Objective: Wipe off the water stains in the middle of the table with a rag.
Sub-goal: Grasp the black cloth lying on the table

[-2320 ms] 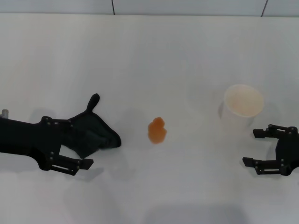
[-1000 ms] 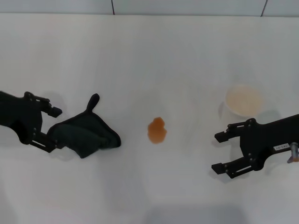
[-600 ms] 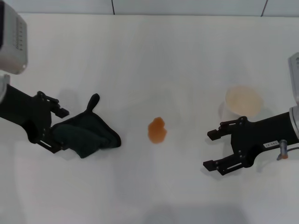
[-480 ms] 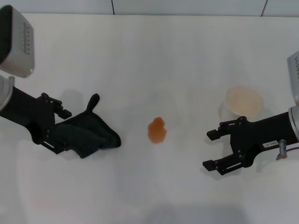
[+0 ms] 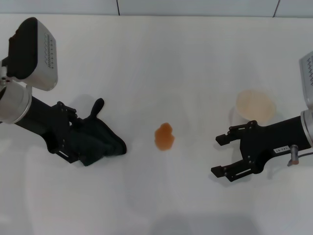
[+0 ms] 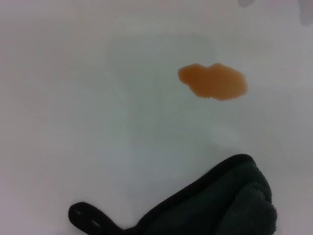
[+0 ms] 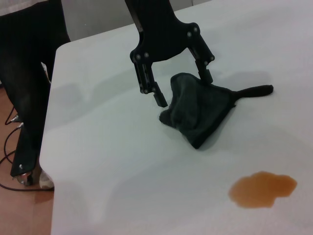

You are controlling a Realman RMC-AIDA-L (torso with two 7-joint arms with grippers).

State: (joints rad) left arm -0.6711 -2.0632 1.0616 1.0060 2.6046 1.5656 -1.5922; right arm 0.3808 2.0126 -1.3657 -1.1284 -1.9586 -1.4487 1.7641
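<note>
The black rag (image 5: 100, 141) lies crumpled on the white table (image 5: 156, 63) at the left, its pointed tail (image 5: 98, 105) toward the back. My left gripper (image 5: 72, 137) is open and straddles the rag's left end; the right wrist view shows its fingers (image 7: 159, 98) either side of the rag (image 7: 200, 110). The orange-brown water stain (image 5: 165, 136) sits mid-table, to the right of the rag and apart from it. It also shows in the left wrist view (image 6: 213, 82) beyond the rag's edge (image 6: 220, 205). My right gripper (image 5: 216, 155) is open and empty, right of the stain.
A white paper cup (image 5: 256, 105) stands at the right, just behind my right arm. The table's left edge (image 7: 49, 122) shows in the right wrist view, with a dark stand and cables on the floor beyond it.
My left gripper has moved right and now straddles the rag's left end; more of its arm is in view. My right gripper has moved well left and a little up, and then held almost still. Rag and stain have not moved.
</note>
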